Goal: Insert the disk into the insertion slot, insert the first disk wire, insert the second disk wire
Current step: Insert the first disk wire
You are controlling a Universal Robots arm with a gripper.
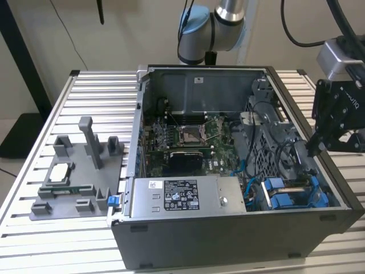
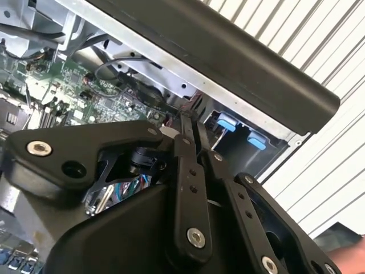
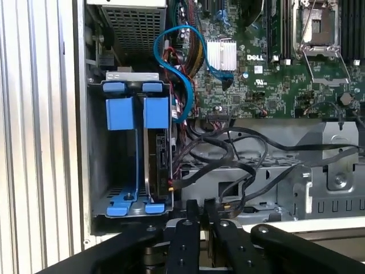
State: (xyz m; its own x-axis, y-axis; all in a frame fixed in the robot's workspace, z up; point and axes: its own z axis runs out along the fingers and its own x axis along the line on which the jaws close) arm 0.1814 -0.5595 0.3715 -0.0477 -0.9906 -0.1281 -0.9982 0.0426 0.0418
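Your gripper (image 3: 201, 209) sits closest, its fingers pinched together with nothing visible between them. Just ahead of the tips, the disk (image 3: 158, 162) stands edge-on inside the insertion slot (image 3: 96, 171), its dark side framed by a bright blue carrier. A black wire (image 3: 228, 151) reaches its edge near the fingertips, and a blue cable (image 3: 171, 68) loops farther beyond.

the black gripper (image 2: 195, 123), fingers drawn together, points into the case (image 2: 228, 57) between the green motherboard (image 2: 85, 91) and two blue tabs (image 2: 228, 121).
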